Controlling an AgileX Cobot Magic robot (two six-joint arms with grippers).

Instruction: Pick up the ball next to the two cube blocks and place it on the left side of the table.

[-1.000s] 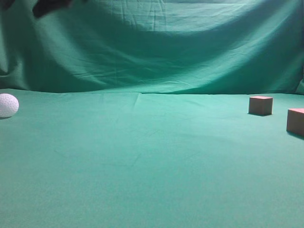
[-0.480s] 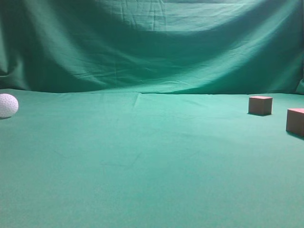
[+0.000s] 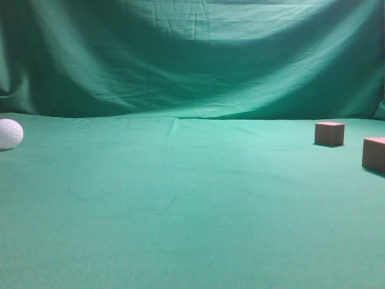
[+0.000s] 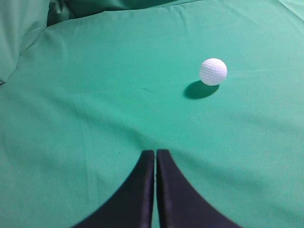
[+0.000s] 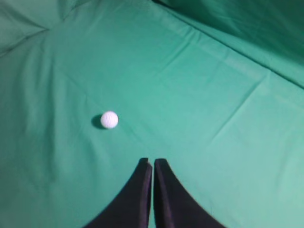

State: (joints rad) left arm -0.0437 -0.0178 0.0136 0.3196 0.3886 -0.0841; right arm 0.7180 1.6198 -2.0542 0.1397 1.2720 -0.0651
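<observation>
My left pincer (image 4: 155,153) is pressed shut with nothing between its fingers, raised above the table (image 3: 192,229); my right pincer (image 5: 152,161) is closed and empty too. The ball (image 3: 10,133) sits alone at the far left, well apart from the two cube blocks (image 3: 330,133) on the right

Two black claws — matte, plain

The left claw (image 4: 155,154) and right claw (image 5: 152,162) each show two smooth black fingers — broad at the base, curving to narrow tips, unmarked.

White dimpled ball (image 3: 10,133), red-brown blocks (image 3: 330,133), green table (image 3: 192,211), blk fingers (image 4: 142,190).
</observation>
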